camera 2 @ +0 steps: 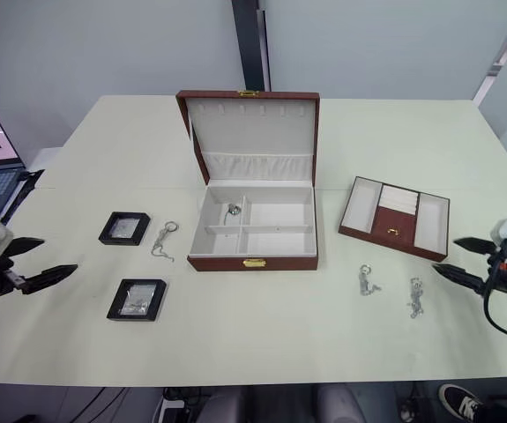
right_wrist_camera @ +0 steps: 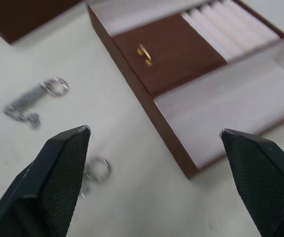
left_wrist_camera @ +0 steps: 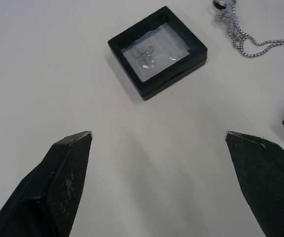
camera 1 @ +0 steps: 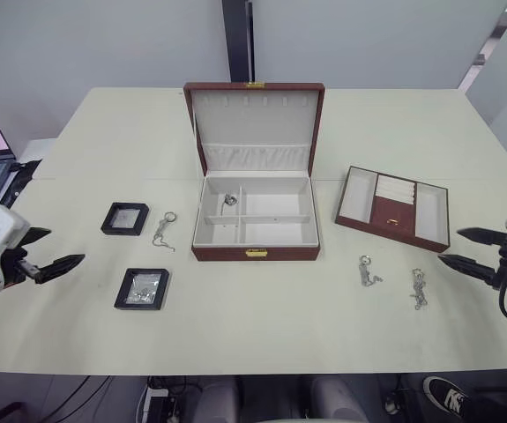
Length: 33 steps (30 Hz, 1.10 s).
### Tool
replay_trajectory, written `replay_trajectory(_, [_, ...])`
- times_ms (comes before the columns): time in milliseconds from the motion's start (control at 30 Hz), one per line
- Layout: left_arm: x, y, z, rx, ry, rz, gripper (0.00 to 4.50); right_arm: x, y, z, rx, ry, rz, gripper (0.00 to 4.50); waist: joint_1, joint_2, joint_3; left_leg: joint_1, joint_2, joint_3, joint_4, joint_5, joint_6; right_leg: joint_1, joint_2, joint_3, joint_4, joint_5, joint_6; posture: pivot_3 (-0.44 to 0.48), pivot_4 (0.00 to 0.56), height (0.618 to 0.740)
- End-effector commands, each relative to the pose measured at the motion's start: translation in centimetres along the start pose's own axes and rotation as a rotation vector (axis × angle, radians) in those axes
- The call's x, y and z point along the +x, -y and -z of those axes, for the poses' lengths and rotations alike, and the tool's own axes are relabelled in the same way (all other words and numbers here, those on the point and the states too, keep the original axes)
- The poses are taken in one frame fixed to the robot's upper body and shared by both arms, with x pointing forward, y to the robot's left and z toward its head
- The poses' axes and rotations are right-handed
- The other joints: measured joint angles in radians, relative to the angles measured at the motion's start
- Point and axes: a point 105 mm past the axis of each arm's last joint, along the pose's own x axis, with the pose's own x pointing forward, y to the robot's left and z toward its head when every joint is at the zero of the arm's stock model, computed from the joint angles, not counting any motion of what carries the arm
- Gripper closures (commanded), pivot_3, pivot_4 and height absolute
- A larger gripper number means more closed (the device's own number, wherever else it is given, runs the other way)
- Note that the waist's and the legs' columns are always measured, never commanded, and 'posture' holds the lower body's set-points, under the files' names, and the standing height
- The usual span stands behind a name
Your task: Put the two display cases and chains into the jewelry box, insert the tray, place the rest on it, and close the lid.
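1. The box [camera 1: 255,211] sits open mid-counter [camera 1: 235,326], lid up, a small ring-like piece already in a far-left compartment. Risk: an arm reaching in clips the raised lid and knocks it shut.
2. The tray [camera 1: 394,207] lies right of the box. If it goes in before the cases and chains, they're blocked out.
3. Two cases, the far case [camera 1: 125,218] and the near case [camera 1: 142,288], lie flat on the left. Left pincer [camera 1: 48,254] hangs wide open and empty nearby; flat frames may skid away from the closing fingers.
4. Chains: the left chain [camera 1: 164,231] by the far case, the middle chain [camera 1: 368,271] and the right chain [camera 1: 419,289] near the tray. Right pincer [camera 1: 466,250] is wide, empty; thin links could slip or dangle and snag the box wall.
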Motion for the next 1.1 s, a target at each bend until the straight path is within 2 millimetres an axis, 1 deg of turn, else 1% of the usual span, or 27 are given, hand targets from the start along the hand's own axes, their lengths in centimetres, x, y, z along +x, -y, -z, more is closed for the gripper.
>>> replay_trajectory(33, [0.4, -0.6, -1.1, 0.126, -0.055, 0.051, 0.03, 2.3, -3.2, -5.4, -0.087, 0.158, -0.131, 0.00, -0.002, 0.000, 0.000, 0.000, 0.000, 0.000, 0.000, 0.000, 0.000, 0.000, 0.000, 0.000, 0.000, 0.000, 0.000, 0.000, 0.150, 0.740])
replay_trajectory(100, [1.4, -0.4, -1.6, 0.177, -0.073, 0.097, 0.03, 3.8, -5.6, -7.8, -0.117, 0.233, -0.216, 0.00, -0.001, 0.000, 0.000, 0.000, 0.000, 0.000, 0.000, 0.000, 0.000, 0.000, 0.000, 0.000, 0.001, 0.000, 0.000, 0.000, 0.150, 0.740])
replay_trajectory(200, [3.0, -0.2, -2.4, 0.244, -0.093, 0.164, 0.03, 5.7, -9.3, -10.6, -0.162, 0.312, -0.336, 0.00, 0.002, 0.000, 0.000, -0.001, -0.001, 0.000, 0.001, 0.000, 0.000, -0.001, 0.001, -0.001, 0.000, 0.000, 0.000, 0.000, 0.150, 0.740])
replay_trajectory(300, [4.1, 0.0, -2.8, 0.284, -0.112, 0.226, 0.03, 6.5, -11.4, -12.4, -0.186, 0.366, -0.387, 0.00, 0.003, 0.000, 0.000, -0.003, -0.001, -0.001, 0.001, 0.000, 0.000, -0.002, 0.002, -0.002, 0.000, 0.000, 0.000, 0.000, 0.150, 0.740])
replay_trajectory(367, [4.8, 0.1, -3.0, 0.304, -0.125, 0.258, 0.03, 6.8, -12.5, -13.2, -0.199, 0.394, -0.410, 0.00, 0.004, 0.000, 0.000, -0.003, -0.002, -0.001, 0.001, 0.000, 0.000, -0.002, 0.001, -0.002, 0.000, 0.000, 0.000, 0.000, 0.150, 0.740])
replay_trajectory(500, [6.2, 0.2, -3.0, 0.346, -0.162, 0.297, 0.03, 7.1, -13.9, -14.1, -0.213, 0.424, -0.444, 0.00, 0.003, -0.001, 0.000, -0.003, -0.002, -0.001, 0.002, 0.000, 0.000, -0.002, 0.001, -0.002, 0.001, 0.000, 0.000, 0.000, 0.150, 0.740])
replay_trajectory(633, [7.2, 0.5, -3.3, 0.369, -0.170, 0.328, 0.03, 7.3, -14.9, -14.1, -0.221, 0.420, -0.468, 0.00, 0.002, -0.001, 0.000, -0.003, -0.002, -0.001, 0.002, 0.000, 0.000, -0.002, 0.001, -0.002, 0.001, 0.000, 0.000, 0.000, 0.150, 0.740])
replay_trajectory(733, [7.6, 0.6, -3.4, 0.370, -0.175, 0.338, 0.03, 7.3, -15.2, -13.9, -0.220, 0.412, -0.470, 0.00, 0.001, -0.001, 0.000, -0.003, -0.001, -0.002, 0.002, 0.000, 0.000, -0.003, 0.001, -0.002, 0.001, 0.000, 0.000, 0.000, 0.150, 0.740])
replay_trajectory(867, [7.9, 0.7, -2.9, 0.377, -0.201, 0.344, 0.03, 7.4, -15.0, -13.4, -0.208, 0.403, -0.453, 0.00, -0.004, -0.001, 0.000, -0.003, -0.001, -0.002, 0.002, 0.000, 0.000, -0.003, 0.001, -0.002, 0.002, 0.000, 0.000, 0.000, 0.150, 0.740])
replay_trajectory(967, [8.0, 0.5, -2.9, 0.373, -0.199, 0.329, 0.58, 7.4, -14.9, -13.3, -0.205, 0.401, -0.449, 0.00, -0.005, -0.001, 0.000, -0.003, -0.001, -0.002, 0.002, 0.000, 0.000, -0.003, 0.000, -0.002, 0.002, 0.000, 0.000, 0.000, 0.150, 0.740])
replay_trajectory(1100, [8.0, 0.6, -2.8, 0.366, -0.196, 0.327, 1.83, 7.4, -14.9, -13.1, -0.201, 0.397, -0.449, 0.00, -0.005, -0.001, 0.000, -0.003, -0.001, -0.002, 0.002, 0.000, 0.000, -0.003, 0.000, -0.002, 0.002, 0.000, 0.000, 0.000, 0.150, 0.740])
